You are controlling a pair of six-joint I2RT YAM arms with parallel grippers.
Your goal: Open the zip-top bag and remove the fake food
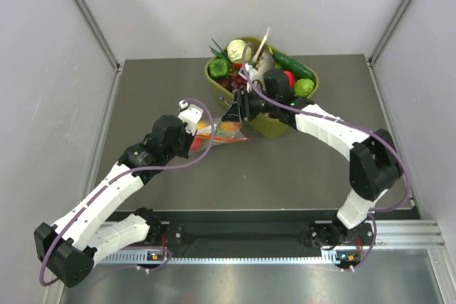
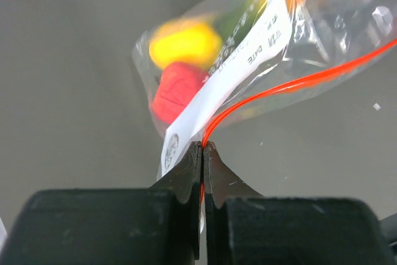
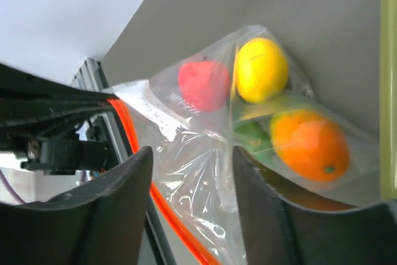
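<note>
Presently held: clear, crinkly zip-top bag (image 3: 198, 153) with an orange-red zip strip (image 2: 298, 83) and a white printed label (image 2: 242, 79); one end of the strip is pinched by the left gripper (image 2: 203, 153).
Bag position: low over the dark grey table (image 1: 157, 176), between the two grippers and just on the near side of the olive-green plastic tub (image 1: 271, 126). Cannot tell whether its underside rests on the table.
Contents: fake food (image 2: 185, 43), all inside the bag: glossy yellow lemon (image 3: 260, 69), round red fruit (image 3: 203, 85), orange-and-green fruit (image 3: 310, 144), small green piece (image 3: 254, 134).
Zip: sealed or parted, cannot tell.
Left gripper: jaws pressed together on the strip at the bag's corner.
Right gripper (image 3: 191, 178): fingers apart, with loose clear film lying in the gap, not clamped.
Edges: the tub sits at the table's far edge, its near wall just beside the bag and the right gripper.
Room: bare table shows left of the bag and toward the arm bases; white walls (image 1: 43, 69) stand along the left, right and far sides.
</note>
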